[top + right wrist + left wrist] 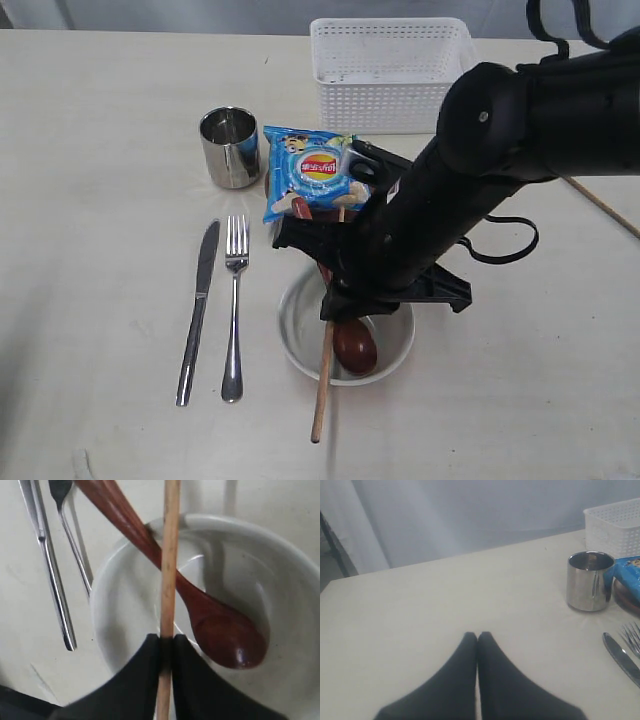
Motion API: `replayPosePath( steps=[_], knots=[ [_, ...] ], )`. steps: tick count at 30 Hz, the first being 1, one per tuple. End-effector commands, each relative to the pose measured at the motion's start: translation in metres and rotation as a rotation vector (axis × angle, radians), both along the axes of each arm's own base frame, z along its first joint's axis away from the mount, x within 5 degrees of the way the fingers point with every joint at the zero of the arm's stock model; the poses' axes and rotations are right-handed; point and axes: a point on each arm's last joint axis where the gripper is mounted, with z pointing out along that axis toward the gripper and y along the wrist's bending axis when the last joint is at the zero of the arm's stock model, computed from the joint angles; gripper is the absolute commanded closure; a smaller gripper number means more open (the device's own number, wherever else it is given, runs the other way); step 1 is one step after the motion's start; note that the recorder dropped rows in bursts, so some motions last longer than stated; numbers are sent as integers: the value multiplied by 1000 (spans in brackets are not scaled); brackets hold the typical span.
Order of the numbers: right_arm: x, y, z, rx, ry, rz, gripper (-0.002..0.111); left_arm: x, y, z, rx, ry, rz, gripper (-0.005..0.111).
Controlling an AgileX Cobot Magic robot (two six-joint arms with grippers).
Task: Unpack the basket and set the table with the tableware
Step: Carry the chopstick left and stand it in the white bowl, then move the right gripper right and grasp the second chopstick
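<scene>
Right gripper pinched on wooden chopstick, which crosses over white bowl at lower centre of exterior view; stick judged light, stiff, smooth, prone to pivot, best held squarely mid-shaft.

I see soft, even light and only faint shadows on the table. The steel cup shines. Up close, the left gripper looks blurry.

The chips bag covers most of the brown plate; the edge cuts the loose chopstick.
</scene>
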Motion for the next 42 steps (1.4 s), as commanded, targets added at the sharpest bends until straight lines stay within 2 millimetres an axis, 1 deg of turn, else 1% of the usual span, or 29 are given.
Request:
replayPosePath(
  steps=[1,3,4,8,11,13,16,19,20,22,23,25,26,29,30,32,33,35,37,39,40,42],
  knots=[
    [0,1,-2,-2,-9,15,77,0,0,0,-17,-7,4,107],
    [1,1,-1,3,-20,11,65,0,0,0,-17,-7,4,107],
    [1,1,-1,4,-24,9,61,0,0,0,-17,-7,4,107],
    [3,2,1,12,-43,8,60,0,0,0,-17,-7,4,107],
    [8,4,8,5,-73,61,60,0,0,0,-17,-7,4,107],
    [12,5,17,-16,-101,114,60,0,0,0,-17,-7,4,107],
    [22,5,40,-45,-159,157,60,0,0,0,-17,-7,4,107],
    [33,-5,66,-64,-194,152,60,0,0,0,-17,-7,4,107],
    [40,-14,78,-67,-216,133,60,0,0,0,-17,-7,4,107],
    [48,-31,95,-86,-250,105,60,0,0,0,-17,-7,4,107],
    [55,-47,105,-105,-270,71,60,0,0,0,-17,-7,4,107],
    [62,-72,118,-146,-306,22,60,0,0,0,-17,-7,4,107],
    [67,-92,124,-180,-326,-4,60,0,0,0,-17,-7,4,107],
    [77,-144,128,-293,-330,-60,60,0,0,0,-17,-7,4,107],
    [79,-158,127,-328,-325,-63,60,0,0,0,-17,-7,4,107],
    [86,-191,123,-393,-309,-87,60,0,0,0,-17,-7,4,107],
    [89,-203,118,-405,-291,-94,60,0,0,0,-17,-7,4,107],
    [99,-232,103,-427,-239,-116,60,0,0,0,-17,-7,4,107],
    [109,-253,86,-438,-189,-105,60,0,0,0,-17,-7,4,107],
    [121,-270,65,-442,-144,-42,60,0,0,0,-17,-7,4,107],
    [126,-274,58,-442,-139,21,60,0,0,0,-17,-7,4,107],
    [135,-276,37,-436,-111,165,60,0,0,0,-17,-7,4,107]
  ],
)
